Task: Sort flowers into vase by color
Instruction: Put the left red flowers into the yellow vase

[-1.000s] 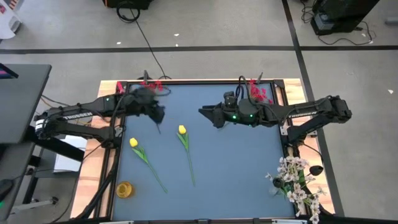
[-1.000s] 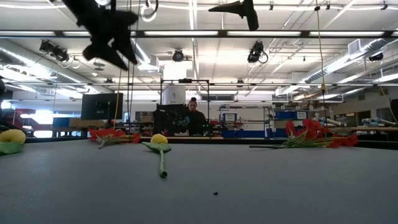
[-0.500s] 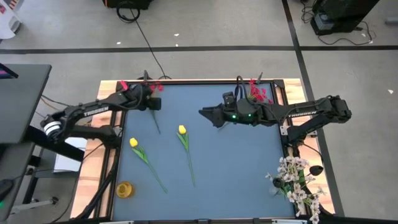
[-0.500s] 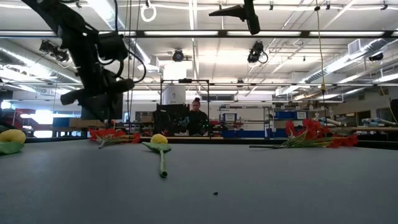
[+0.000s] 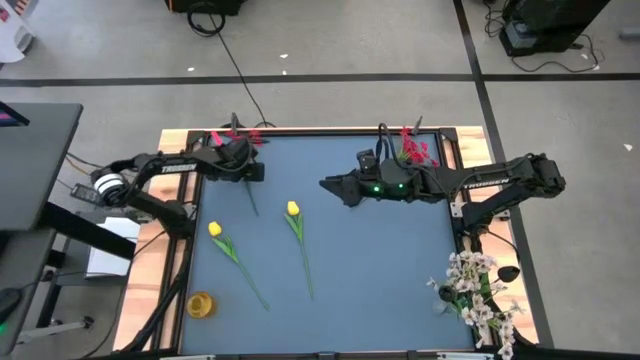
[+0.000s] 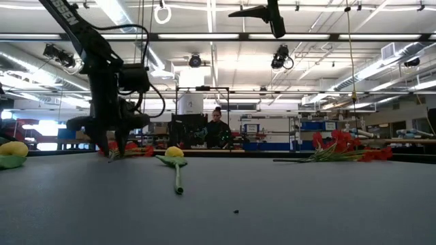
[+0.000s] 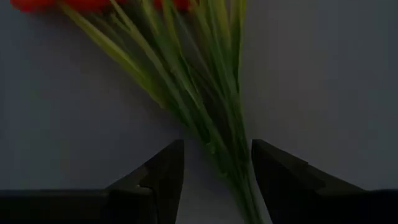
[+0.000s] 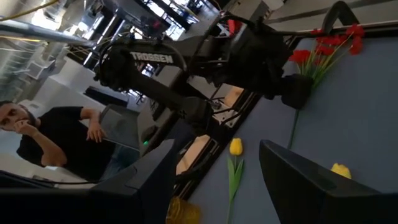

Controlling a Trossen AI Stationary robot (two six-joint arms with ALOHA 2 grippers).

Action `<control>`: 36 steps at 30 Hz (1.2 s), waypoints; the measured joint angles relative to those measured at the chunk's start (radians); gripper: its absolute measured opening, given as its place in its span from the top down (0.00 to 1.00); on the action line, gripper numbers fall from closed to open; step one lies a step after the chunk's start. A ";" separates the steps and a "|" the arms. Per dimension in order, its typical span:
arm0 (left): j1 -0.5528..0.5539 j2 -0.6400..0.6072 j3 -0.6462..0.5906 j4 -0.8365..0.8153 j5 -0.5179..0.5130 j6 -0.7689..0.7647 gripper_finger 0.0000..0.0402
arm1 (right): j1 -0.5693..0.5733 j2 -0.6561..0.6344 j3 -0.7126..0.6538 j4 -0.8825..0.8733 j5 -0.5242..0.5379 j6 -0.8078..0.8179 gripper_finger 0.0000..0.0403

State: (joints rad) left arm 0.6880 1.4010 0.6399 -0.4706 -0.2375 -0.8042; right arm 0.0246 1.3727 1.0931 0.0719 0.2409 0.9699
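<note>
A red flower lies at the table's far left corner, its blooms (image 5: 243, 136) toward the far edge and its green stalks (image 7: 186, 99) flat on the blue mat. My left gripper (image 7: 214, 146) is low over it and open, pointing steeply down, one finger on each side of the stalks (image 5: 250, 190), not touching them. A second red flower (image 5: 415, 148) lies at the far right. Two yellow tulips (image 5: 215, 230) (image 5: 292, 208) lie mid-left. My right gripper (image 5: 325, 181) hovers open, high above the table's middle.
A small yellow vase (image 5: 200, 304) stands at the near left corner. White flower sprays (image 5: 478, 290) stand at the near right corner. The mat between the tulips and the right edge is bare. A person (image 6: 216, 129) sits in the room behind the table.
My left gripper has swung toward the table's far left corner and come down from high up to just above the mat, tipping to point steeply down, until its fingers stand either side of the red flower's stalks. The flowers have not moved.
</note>
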 joint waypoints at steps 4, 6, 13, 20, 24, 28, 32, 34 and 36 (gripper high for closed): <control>0.000 0.050 0.000 0.033 -0.002 0.027 0.52 | 0.000 0.000 0.000 -0.001 -0.003 -0.001 0.41; 0.000 0.071 0.003 0.042 -0.007 0.032 0.52 | 0.000 0.000 0.000 -0.001 -0.005 -0.001 0.41; 0.008 0.099 0.004 0.064 -0.010 0.038 0.56 | 0.000 0.000 0.000 -0.001 -0.011 -0.001 0.41; 0.016 0.103 0.002 0.095 -0.013 0.086 0.78 | 0.000 0.000 0.000 0.002 -0.011 0.006 0.42; 0.016 0.101 0.002 0.105 -0.004 0.131 0.93 | 0.017 0.000 0.000 0.001 -0.005 0.022 0.44; 0.017 0.092 0.002 0.099 0.015 0.160 0.97 | 0.043 0.000 0.000 0.000 0.016 0.024 0.45; 0.005 0.033 -0.004 0.051 0.057 0.190 0.95 | 0.074 0.000 0.000 -0.004 0.058 0.026 0.45; -0.003 -0.031 -0.006 0.018 0.085 0.192 0.95 | 0.090 0.000 0.000 -0.007 0.077 0.026 0.45; -0.020 -0.104 -0.003 0.000 0.079 0.195 0.95 | 0.105 0.000 0.000 -0.013 0.089 0.026 0.45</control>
State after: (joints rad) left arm 0.6677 1.2972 0.6373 -0.4707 -0.1581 -0.6089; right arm 0.1291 1.3727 1.0931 0.0587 0.3303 0.9962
